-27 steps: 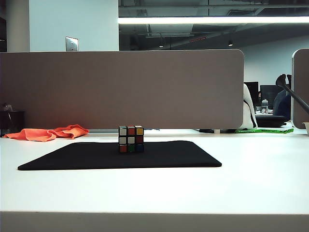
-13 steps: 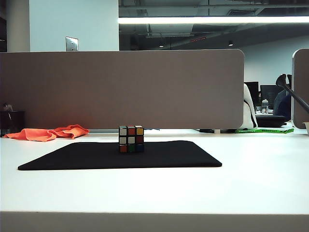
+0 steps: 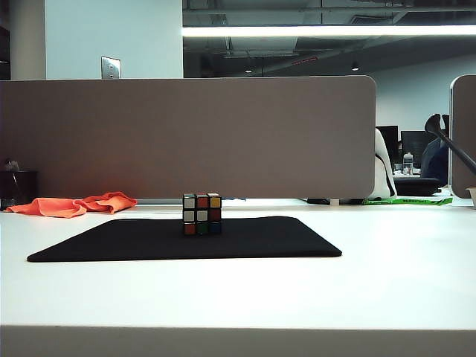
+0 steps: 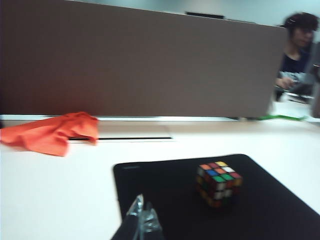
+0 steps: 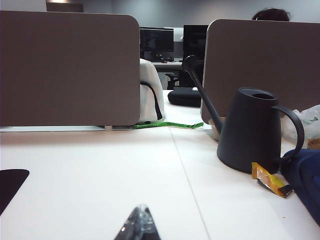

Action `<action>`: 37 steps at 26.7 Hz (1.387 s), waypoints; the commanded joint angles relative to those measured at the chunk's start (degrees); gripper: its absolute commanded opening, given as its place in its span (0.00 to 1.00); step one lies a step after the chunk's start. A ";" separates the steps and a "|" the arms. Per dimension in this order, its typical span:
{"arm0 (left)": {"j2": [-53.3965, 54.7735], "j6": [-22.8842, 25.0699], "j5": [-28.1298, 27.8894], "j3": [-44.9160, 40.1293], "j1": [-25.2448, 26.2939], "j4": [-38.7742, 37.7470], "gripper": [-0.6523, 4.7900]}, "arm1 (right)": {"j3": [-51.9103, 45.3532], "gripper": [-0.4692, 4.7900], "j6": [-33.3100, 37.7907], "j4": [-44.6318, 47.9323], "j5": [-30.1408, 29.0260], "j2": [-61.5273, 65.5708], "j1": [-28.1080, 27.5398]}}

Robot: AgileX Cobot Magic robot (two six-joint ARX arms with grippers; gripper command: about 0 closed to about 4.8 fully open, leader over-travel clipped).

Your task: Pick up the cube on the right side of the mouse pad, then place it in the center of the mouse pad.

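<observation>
Cube (image 3: 202,214) rests upright near the centre of the mouse pad (image 3: 275,239), ahead of the left gripper (image 4: 142,220) and apart from it; its jaws are pressed together, empty. Right gripper (image 5: 139,222) jaws are closed, empty, over bare table (image 5: 125,170).

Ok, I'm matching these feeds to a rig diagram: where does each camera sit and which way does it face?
Exterior view: low at the table's near edge, facing the cube on the mouse pad and divider; no arm shows.
Left wrist view: above the pad's corner, facing cube and orange cloth; left gripper tips shut.
Right wrist view: beside the pad's corner, facing a black watering can; right gripper shut.
Shared: exterior and left wrist both show cube, pad, cloth.
</observation>
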 commanded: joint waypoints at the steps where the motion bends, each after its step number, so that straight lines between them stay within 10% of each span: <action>1: 0.02 0.07 -2.16 -2.29 -0.04 4.50 0.11 | -0.04 0.09 0.44 1.25 -1.57 0.00 -0.20; 12: 0.02 7.61 -3.61 -6.29 -0.04 6.49 0.11 | -0.07 0.09 0.42 -0.52 -1.62 0.00 -0.11; 37: 0.02 5.14 -8.55 -8.87 -0.04 4.94 0.11 | -0.07 0.09 -0.57 -5.68 -2.56 0.15 -0.11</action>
